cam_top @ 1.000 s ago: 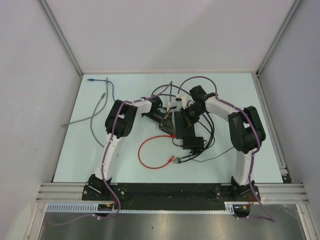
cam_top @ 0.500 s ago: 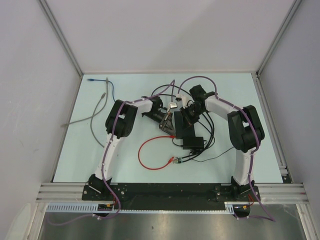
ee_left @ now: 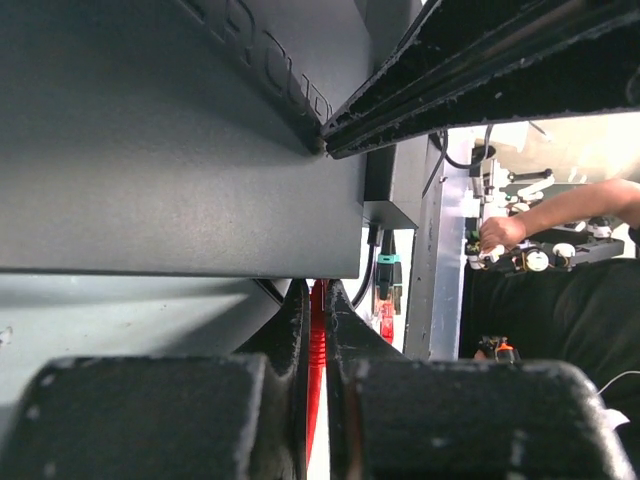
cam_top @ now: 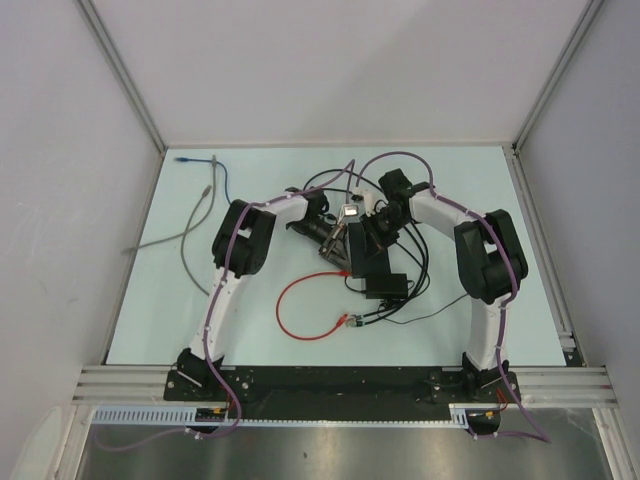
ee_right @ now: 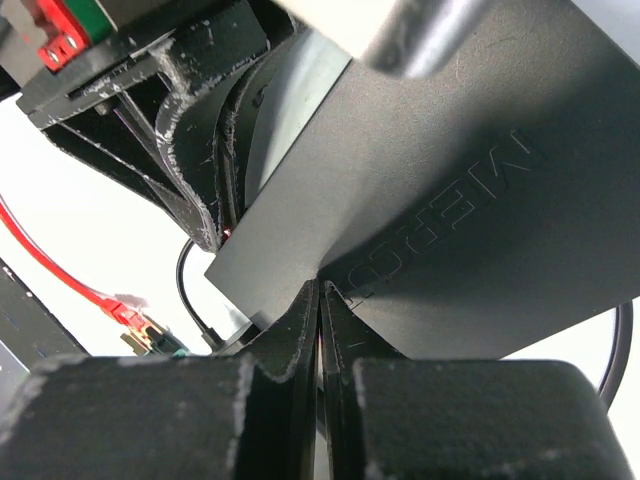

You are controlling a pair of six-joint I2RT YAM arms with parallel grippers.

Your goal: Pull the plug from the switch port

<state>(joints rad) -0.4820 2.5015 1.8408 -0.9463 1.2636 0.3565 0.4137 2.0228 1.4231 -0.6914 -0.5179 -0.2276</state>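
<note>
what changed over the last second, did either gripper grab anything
The left gripper closed its jaws onto the red cable just under the switch, and its wrist edged slightly to the right in the top view. The right gripper stayed shut at the switch's corner. The switch and the cable's loop did not visibly move.

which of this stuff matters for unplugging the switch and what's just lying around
For the job:
- switch
- red cable

Lying about:
- small black box
- grey cable
- blue cable
</note>
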